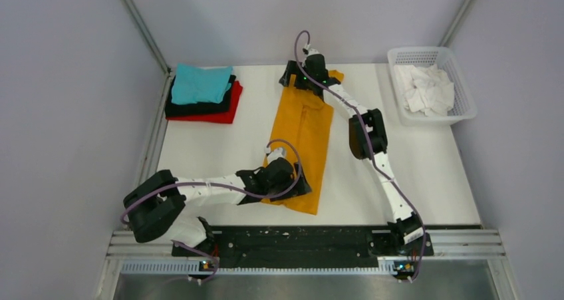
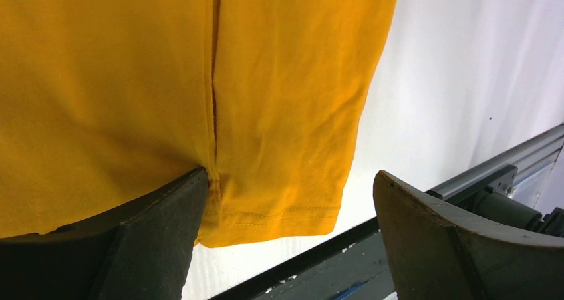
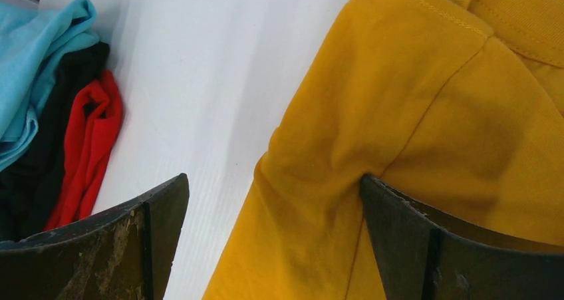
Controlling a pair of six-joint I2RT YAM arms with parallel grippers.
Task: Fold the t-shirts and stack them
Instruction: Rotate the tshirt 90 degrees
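The big mustard-orange cloth t-shirt (image 1: 302, 137) lies on the white table (image 1: 425, 180), folded into one long strip. Its long way runs from the end near the arm bases to the far end, leaning a little to one side. Your left end effector (image 2: 289, 180) sits at the hem end of the orange shirt, the end closest to the bases. It is wide open and holds nothing. One finger is over the cloth and the other is past the shirt's side edge, so the hem corner lies between them. Your right end effector (image 3: 274, 180) sits at the far end of the orange shirt, by the shoulder and collar. It is wide open too, with nothing in it, and the shirt's side edge lies between its fingers. So each arm is nearest to its own end, and I think folding the strip end to end comes next. Left of the orange shirt's far end is a pile: a teal folded shirt (image 1: 199, 82) on a black one (image 1: 199, 107) on a red one (image 1: 213, 117). You can read no brand, label or writing anywhere.
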